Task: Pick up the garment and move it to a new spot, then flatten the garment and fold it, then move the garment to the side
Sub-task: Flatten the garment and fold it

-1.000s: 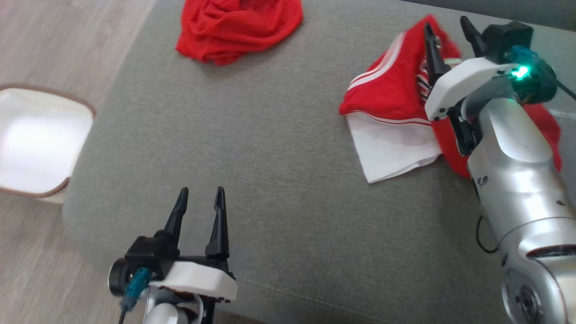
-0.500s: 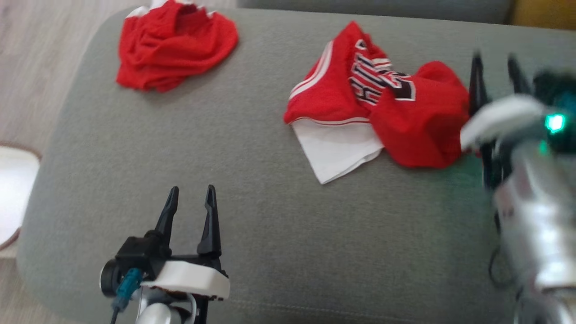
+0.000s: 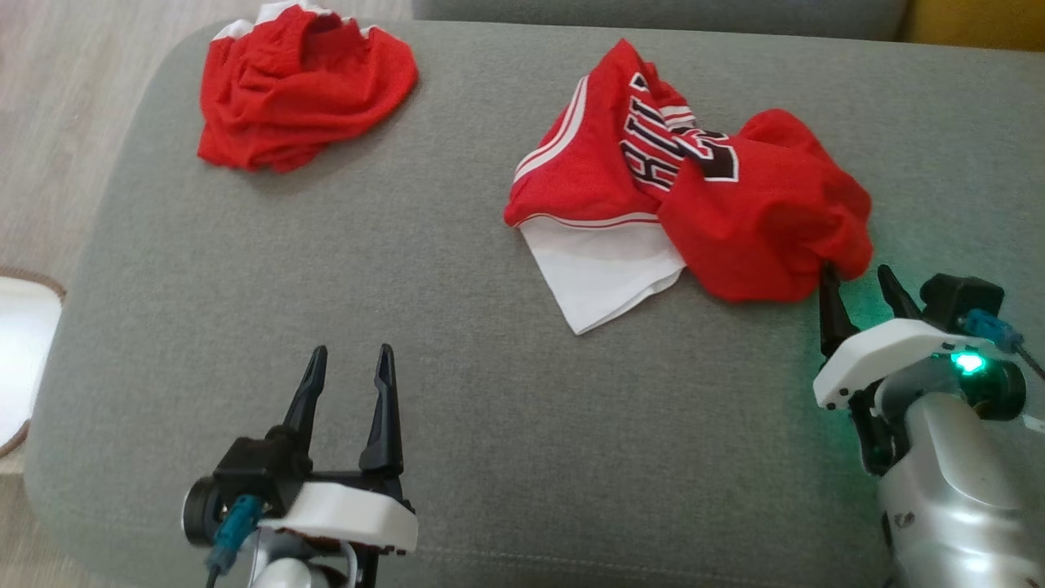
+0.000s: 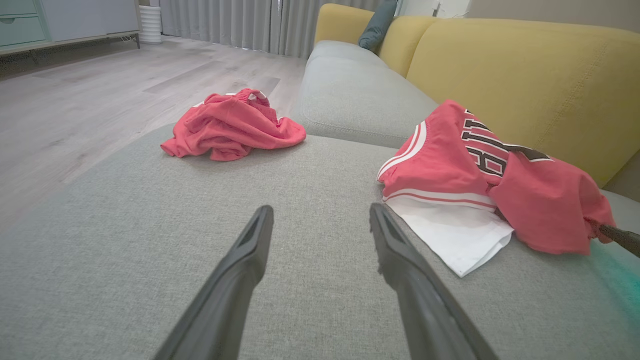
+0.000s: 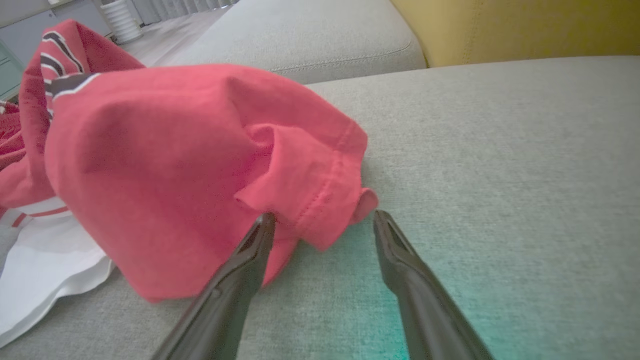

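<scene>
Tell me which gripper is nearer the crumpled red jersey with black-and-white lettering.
Right. The right gripper, open, is at the near right edge of the crumpled red lettered jersey, one fingertip at its hem. The left gripper, open, sits over grey sofa cushion, well to its left.

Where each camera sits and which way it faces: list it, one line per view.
Head view: on the head, looking down at the grey seat, left gripper and right gripper low.
Left wrist view: faces across the seat toward the yellow backrest, past its open fingers.
Right wrist view: close on the lettered red garment, hem by its open fingers.
Shared: all show that garment.
</scene>
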{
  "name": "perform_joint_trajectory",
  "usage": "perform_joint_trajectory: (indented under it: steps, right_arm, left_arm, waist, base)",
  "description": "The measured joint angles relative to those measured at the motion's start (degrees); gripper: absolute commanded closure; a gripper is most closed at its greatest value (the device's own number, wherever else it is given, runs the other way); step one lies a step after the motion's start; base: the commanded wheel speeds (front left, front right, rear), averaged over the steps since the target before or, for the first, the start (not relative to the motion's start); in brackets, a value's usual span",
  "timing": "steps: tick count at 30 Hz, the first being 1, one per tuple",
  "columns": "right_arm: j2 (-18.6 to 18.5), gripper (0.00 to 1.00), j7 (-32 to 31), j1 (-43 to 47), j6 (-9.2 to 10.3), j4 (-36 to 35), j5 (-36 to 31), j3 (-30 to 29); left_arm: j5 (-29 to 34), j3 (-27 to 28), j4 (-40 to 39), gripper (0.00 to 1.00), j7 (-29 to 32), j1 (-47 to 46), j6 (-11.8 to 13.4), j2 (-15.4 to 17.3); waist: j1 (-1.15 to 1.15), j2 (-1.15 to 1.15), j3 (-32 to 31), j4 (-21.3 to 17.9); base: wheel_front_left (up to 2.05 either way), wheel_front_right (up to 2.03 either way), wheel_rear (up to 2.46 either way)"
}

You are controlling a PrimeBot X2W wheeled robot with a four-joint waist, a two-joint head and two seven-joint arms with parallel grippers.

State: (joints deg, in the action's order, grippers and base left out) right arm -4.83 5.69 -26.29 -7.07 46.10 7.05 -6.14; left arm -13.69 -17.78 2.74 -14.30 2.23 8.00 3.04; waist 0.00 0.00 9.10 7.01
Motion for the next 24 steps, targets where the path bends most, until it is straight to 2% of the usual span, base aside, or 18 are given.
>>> perform_joint_trajectory:
  steps: [6, 13, 16, 17, 18, 19, 20, 21, 22, 24]
  right_arm:
    - [-0.13, 0.00, -3.31, -0.28, 0.00, 0.24, -3.61, -3.46]
    - [-0.32, 0.00, -5.24, -4.35, 0.00, 5.26, -5.22, -10.98]
    - [-0.23, 0.00, -5.65, -6.70, 0.00, 7.82, -5.27, -12.34]
    - [-0.15, 0.05, -5.63, -7.37, 0.00, 8.65, -5.60, -12.71]
    - [-0.12, 0.38, -5.53, -7.88, 0.00, 9.35, -5.86, -12.95]
    - [-0.10, 0.56, -4.98, -8.32, 0.00, 9.99, -6.24, -13.16]
    - [-0.10, 0.69, -4.43, -8.62, 0.00, 10.35, -6.71, -13.30]
    - [-0.11, 0.88, -4.07, -8.84, 0.00, 10.72, -7.14, -13.48]
    - [-0.15, 1.00, -3.56, -9.03, 0.00, 11.21, -7.58, -13.69]
    - [-0.45, 1.00, -3.16, -9.37, 0.00, 12.25, -8.92, -14.35]
  left_arm:
    - [0.00, -0.10, 0.02, 0.00, 0.00, -0.05, 0.00, 0.00]
    - [0.00, -0.19, 0.11, 0.00, 0.00, -0.07, -0.01, 0.00]
    - [0.00, -0.31, 0.25, 0.00, 0.00, -0.07, -0.21, 0.00]
    - [0.00, -0.36, 0.30, 0.00, 0.00, -0.07, -0.36, 0.00]
    - [0.00, -0.40, 0.33, 0.00, 0.00, -0.07, -0.44, 0.00]
    - [0.00, -0.43, 0.34, 0.00, 0.00, -0.07, -0.44, 0.00]
    - [0.01, -0.43, 0.35, 0.00, 0.00, -0.07, -0.44, 0.00]
    - [0.01, -0.43, 0.36, 0.00, 0.00, -0.07, -0.44, 0.00]
    - [0.02, -0.41, 0.38, 0.00, 0.00, -0.06, -0.43, 0.00]
    - [0.46, -0.33, 0.43, 0.00, 0.00, -0.03, -0.43, 0.00]
  waist:
    - [0.00, 0.00, 0.63, 2.03]
    - [0.00, 0.00, 1.06, 4.28]
    - [0.00, 0.00, 1.12, 4.86]
    - [0.00, 0.00, 1.11, 5.01]
    - [0.00, 0.00, 1.06, 5.12]
    - [0.00, 0.00, 0.98, 5.19]
    - [0.00, 0.00, 0.89, 5.23]
    - [0.00, 0.00, 0.78, 5.23]
    - [0.00, 0.00, 0.67, 5.19]
    - [0.00, 0.00, 0.40, 4.93]
  base:
    - [0.00, 0.00, 0.00]
    - [0.00, 0.00, 0.00]
    - [0.00, 0.00, 0.00]
    - [0.00, 0.00, 0.00]
    - [0.00, 0.00, 0.00]
    - [0.00, 0.00, 0.00]
    - [0.00, 0.00, 0.00]
    - [0.00, 0.00, 0.00]
    - [0.00, 0.00, 0.00]
    - [0.00, 0.00, 0.00]
